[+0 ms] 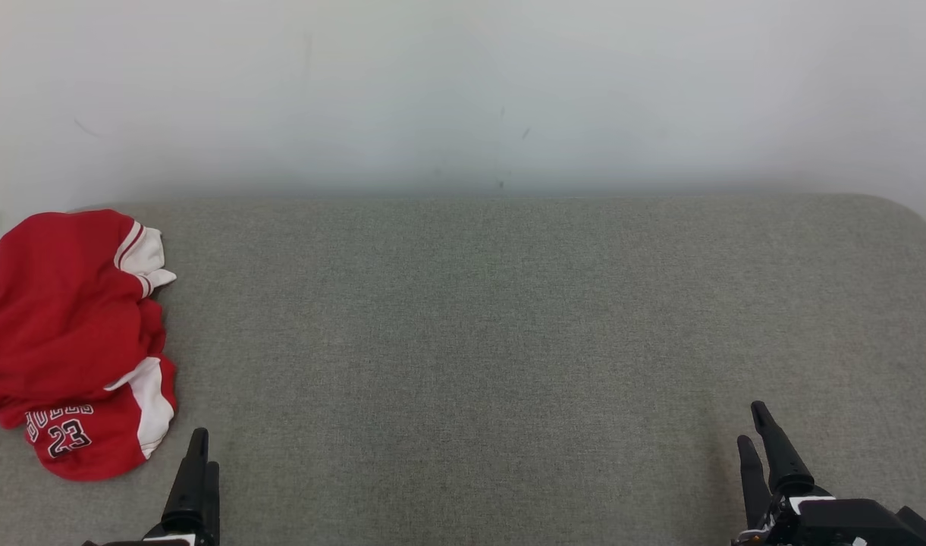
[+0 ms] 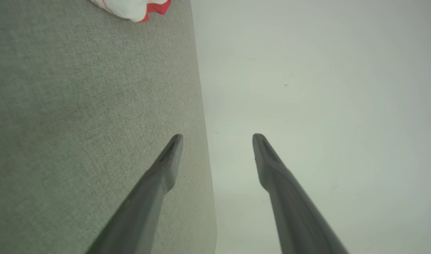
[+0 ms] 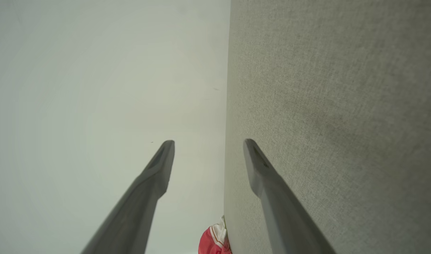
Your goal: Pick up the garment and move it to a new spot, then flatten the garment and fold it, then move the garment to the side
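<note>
I see bright, even, soft light; faint shadows, no glare; wrist views blur toward the edges.

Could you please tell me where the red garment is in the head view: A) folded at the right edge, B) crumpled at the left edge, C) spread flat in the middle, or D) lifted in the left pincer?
B: the red garment lies crumpled at the left edge of the grey surface, beside the open left pincer.
</note>
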{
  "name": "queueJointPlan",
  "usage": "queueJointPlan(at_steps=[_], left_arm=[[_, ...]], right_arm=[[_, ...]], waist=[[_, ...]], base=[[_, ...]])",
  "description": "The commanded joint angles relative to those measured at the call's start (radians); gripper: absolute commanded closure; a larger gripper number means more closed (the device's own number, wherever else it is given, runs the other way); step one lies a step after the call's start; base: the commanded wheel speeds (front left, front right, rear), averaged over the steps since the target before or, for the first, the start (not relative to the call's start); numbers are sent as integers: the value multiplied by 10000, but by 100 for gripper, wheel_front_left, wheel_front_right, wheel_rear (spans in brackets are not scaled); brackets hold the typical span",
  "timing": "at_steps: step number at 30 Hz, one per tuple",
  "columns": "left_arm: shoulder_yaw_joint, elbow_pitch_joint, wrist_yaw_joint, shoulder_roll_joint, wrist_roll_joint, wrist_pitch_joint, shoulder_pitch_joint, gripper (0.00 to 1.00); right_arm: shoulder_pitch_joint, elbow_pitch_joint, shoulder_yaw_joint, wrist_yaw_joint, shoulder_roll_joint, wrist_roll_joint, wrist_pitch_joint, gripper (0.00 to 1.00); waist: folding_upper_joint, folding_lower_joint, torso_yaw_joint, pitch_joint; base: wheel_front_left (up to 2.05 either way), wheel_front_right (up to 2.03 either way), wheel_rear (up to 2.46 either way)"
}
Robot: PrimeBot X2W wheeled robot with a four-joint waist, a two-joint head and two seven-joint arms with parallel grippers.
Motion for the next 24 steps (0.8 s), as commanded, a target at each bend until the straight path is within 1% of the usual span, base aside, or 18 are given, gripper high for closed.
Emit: queueJointPlan(at_steps=[1,6,18,19,24], left_arm=[[25,-300,-13,33,361,-136,-10,0],[119,-475,-15,42,1082,-357,44,0],[308,-1045,-19,60,3633,-844,227,0],[308,-1045,-19,60,3633,-844,227,0],[244,-1339,98,68,4901,-1029,314,0]], right_arm=[[-78,-170,115,33,-39,-296,-146,0],[-52,-271,277,36,-44,-982,-387,0],[60,-598,559,44,-56,-3234,-913,0],[60,-598,559,44,-56,-3234,-913,0],[138,-758,646,48,-61,-4320,-1114,0]], waist=[[0,1,2,10],[0,1,-1,35],[0,1,-1,74],[0,1,-1,74],[0,1,3,83]], base=[[0,0,0],[0,0,0],[0,0,0],[0,0,0],[0,0,0]])
